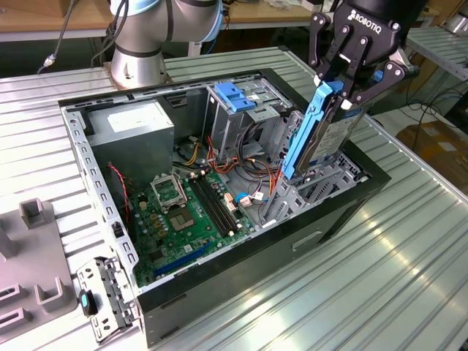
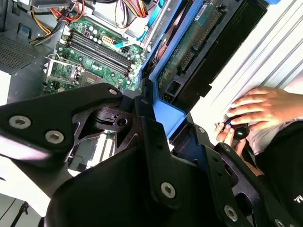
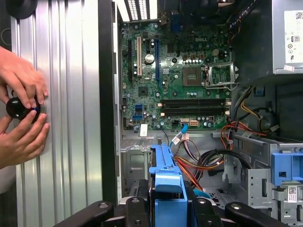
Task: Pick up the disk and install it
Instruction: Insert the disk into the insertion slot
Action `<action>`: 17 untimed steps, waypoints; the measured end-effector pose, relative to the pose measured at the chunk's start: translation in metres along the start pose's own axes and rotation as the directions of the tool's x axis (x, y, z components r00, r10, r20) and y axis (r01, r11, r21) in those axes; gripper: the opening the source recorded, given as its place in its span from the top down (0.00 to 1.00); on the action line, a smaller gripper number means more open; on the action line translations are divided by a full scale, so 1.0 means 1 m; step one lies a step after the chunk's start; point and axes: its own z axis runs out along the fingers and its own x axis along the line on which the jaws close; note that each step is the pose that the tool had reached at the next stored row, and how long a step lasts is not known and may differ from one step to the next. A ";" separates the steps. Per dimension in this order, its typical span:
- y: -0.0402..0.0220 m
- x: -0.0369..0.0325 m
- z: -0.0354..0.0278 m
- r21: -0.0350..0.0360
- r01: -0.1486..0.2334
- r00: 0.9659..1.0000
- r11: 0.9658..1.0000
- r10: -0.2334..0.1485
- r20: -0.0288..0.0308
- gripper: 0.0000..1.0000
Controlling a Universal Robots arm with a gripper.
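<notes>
In the exterior view the disk [image 1: 338, 139], a silver-grey drive with blue side rails, stands steeply tilted over the open computer case [image 1: 93, 191]. Its lower end reaches into the grey metal bay [image 1: 311, 191] on the exterior view's right side of the case. My black gripper [image 1: 348, 93] is shut on the disk's upper end. The second wrist view shows the disk's green circuit-board underside [image 2: 191, 45] and a blue rail between my fingers [image 2: 147, 142]. The rail's blue end [image 3: 165, 182] sits in the gripper [image 3: 168, 210] in the first wrist view.
Inside the case lie the green motherboard [image 1: 186, 212], a grey power-supply box [image 1: 135, 128], a blue latch plate on a metal cage [image 1: 238, 99] and loose cables [image 1: 252, 157]. A person's hands [image 3: 21, 113] hold a black knob on the ribbed table beside the case. Grey fixtures [image 1: 36, 219] stand at the exterior view's left.
</notes>
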 end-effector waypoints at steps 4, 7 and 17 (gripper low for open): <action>-0.0009 0.0000 0.0001 0.000 0.000 1.000 1.000 0.000 0.000 0.63; -0.0009 0.0000 0.0001 0.000 0.000 1.000 1.000 0.000 0.000 0.63; -0.0091 0.0000 0.0056 0.000 0.000 1.000 1.000 0.000 0.000 0.63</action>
